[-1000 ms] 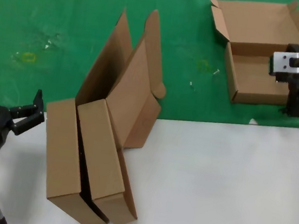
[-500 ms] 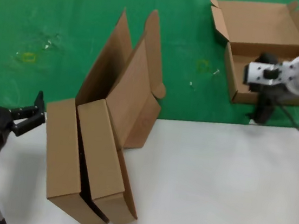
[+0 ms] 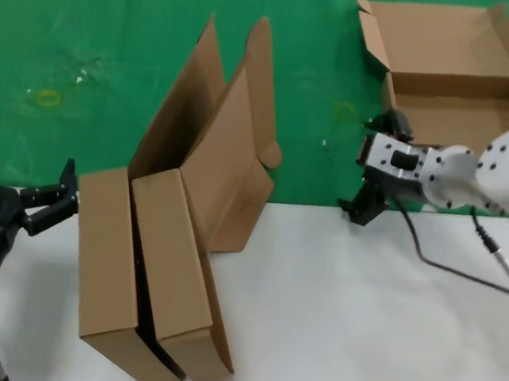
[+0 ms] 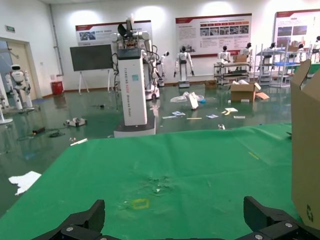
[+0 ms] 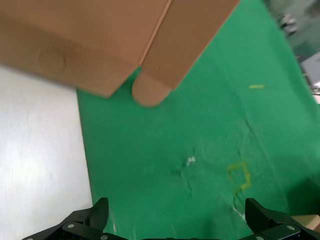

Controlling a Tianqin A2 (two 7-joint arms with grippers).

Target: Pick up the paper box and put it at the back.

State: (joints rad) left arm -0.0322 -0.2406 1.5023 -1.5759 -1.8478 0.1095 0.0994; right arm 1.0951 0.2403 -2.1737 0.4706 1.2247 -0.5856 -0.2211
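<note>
The right arm (image 3: 507,180) is glossy white and rounded, ending in a silver block with dark screws and a black gripper (image 3: 373,173); a black cable trails off toward four o'clock. The left gripper (image 3: 49,198) is matte black throughout.

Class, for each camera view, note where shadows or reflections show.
Head view: deep shadow fills the gap between the two front paper boxes. Left wrist view: lights reflect off the glossy hall floor beyond the green cloth. Right wrist view: a bright sheen on the white table at left, a dark shadow on the cloth at lower right.
</note>
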